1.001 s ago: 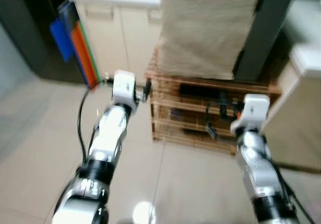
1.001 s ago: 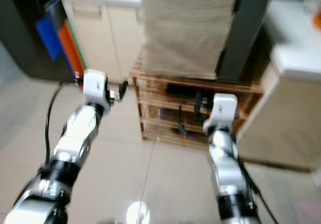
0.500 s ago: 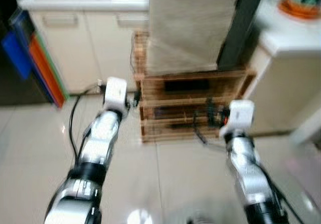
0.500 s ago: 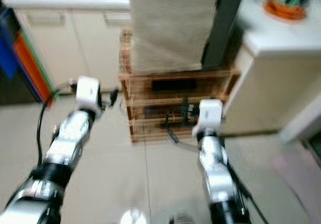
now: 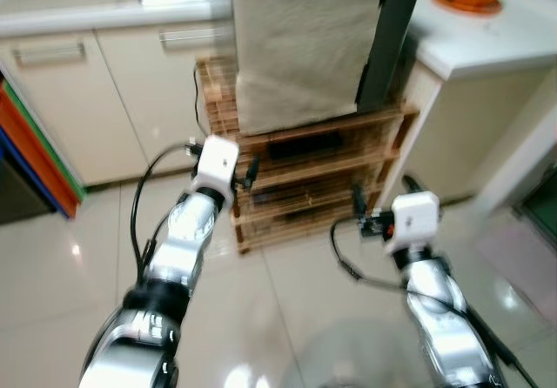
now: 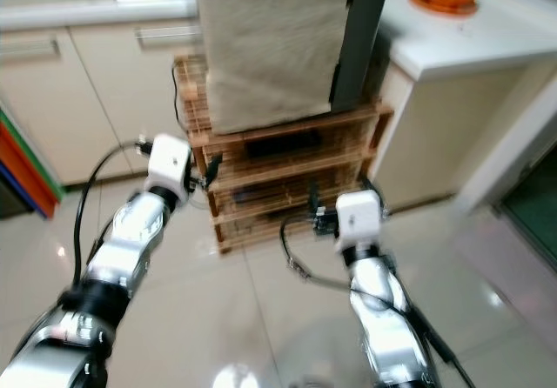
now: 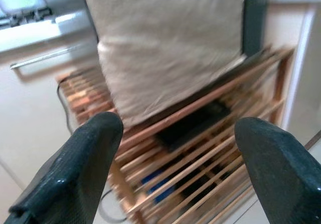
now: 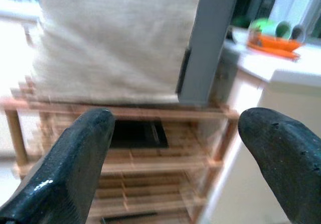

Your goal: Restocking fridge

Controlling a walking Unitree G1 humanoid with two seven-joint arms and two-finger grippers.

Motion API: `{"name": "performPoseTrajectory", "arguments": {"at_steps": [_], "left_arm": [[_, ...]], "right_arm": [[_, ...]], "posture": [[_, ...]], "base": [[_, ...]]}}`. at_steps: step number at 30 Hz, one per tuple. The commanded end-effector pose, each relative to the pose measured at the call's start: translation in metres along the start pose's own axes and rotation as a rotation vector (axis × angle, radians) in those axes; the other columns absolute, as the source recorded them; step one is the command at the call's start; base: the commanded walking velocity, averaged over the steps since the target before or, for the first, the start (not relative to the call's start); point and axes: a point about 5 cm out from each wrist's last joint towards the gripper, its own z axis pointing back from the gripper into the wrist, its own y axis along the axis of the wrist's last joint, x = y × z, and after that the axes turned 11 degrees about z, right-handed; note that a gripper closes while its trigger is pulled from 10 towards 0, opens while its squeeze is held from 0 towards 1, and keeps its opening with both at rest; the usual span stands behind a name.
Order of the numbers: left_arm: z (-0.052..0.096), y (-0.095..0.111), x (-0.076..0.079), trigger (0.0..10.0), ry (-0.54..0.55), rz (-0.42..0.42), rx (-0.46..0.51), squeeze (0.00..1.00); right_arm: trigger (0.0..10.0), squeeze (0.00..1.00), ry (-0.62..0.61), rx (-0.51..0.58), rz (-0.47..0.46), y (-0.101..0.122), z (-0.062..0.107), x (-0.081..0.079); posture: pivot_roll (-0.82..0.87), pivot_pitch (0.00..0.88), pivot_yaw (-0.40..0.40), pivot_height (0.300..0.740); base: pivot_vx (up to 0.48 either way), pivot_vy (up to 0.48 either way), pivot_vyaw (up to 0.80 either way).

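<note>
Left gripper point(image 7: 173, 169) first: in the left wrist view its two black fingers point(image 7: 75, 174) sit wide apart with nothing between them, aimed at a slatted wooden rack point(image 7: 200, 148) that has a beige cloth-covered box point(image 7: 165, 48) standing on top.

Right wrist view, same deal: right gripper point(image 8: 175, 169) spread open and empty, looking at the same rack, with a dark grey upright panel point(image 8: 208, 38) beside the cloth and an orange tray with green cups point(image 8: 273, 35) on a white counter point(image 8: 288, 71).

Head views: both silver arms are stretched forward and slightly down over the glossy tile floor point(image 5: 287, 318), left wrist nearly at the rack's front corner, right wrist a bit short of it. White cabinets point(image 5: 104, 101) run along the robot's left.

Honestly I can't pick out a fridge or any groceries here, unless that dark panel belongs to one, and I can't tell. So I'd call this the walking-around stage, nothing picked up yet. Next move probably needs it to find the stock or the fridge door before the arms do anything.
</note>
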Motion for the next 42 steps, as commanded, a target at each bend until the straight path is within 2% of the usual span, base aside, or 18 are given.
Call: {"name": "performPoseTrajectory", "arguments": {"at_steps": [1,22,34,42], "left_arm": [[0.007,-0.002,-0.020,10.0,0.045,-0.004,-0.002,0.00],[0.005,-0.003,-0.010,10.0,-0.047,0.017,0.012,0.00],[0.004,-0.006,-0.006,10.0,-0.073,0.024,-0.003,0.00],[0.003,-0.007,0.002,10.0,-0.134,0.050,-0.016,0.00]], "right_arm": [[10.0,0.00,-0.014,0.033,-0.015,0.008,-0.005,-0.002],[10.0,0.00,-0.065,-0.014,-0.022,0.001,-0.009,0.002],[10.0,0.00,-0.075,-0.031,-0.026,-0.003,-0.017,0.005],[10.0,0.00,-0.096,-0.019,-0.020,-0.002,-0.021,0.007]], "posture": [[-0.14,0.000,0.054,0.740],[-0.14,0.000,0.054,0.740],[-0.14,0.000,0.048,0.740],[-0.15,0.000,0.050,0.740]], "base": [[0.480,0.000,0.00],[0.477,0.000,0.00],[0.000,0.000,-0.64],[0.000,0.000,-0.64]]}}
